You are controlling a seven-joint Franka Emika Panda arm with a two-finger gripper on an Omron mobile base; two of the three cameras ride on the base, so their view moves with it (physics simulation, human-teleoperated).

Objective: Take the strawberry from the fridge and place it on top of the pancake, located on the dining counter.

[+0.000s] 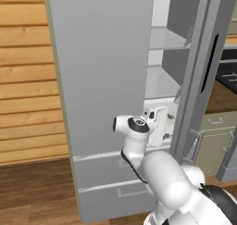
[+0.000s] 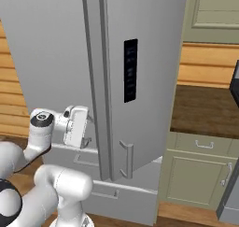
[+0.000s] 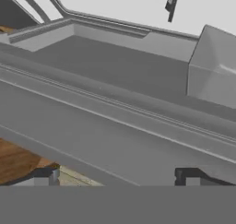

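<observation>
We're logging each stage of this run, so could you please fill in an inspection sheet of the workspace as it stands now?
Surface: pale fridge shelves bare where visible.
Job's things: fridge stands with a door ajar; strawberry not seen.
Clutter: nothing seen.
Grippers: gripper at the fridge opening, fingertips apart, nothing between them.
Cables: nothing seen.
Surroundings: wood-plank wall, wood floor, green cabinets under a dark countertop.

Even, flat light — soft, low-resolution
</observation>
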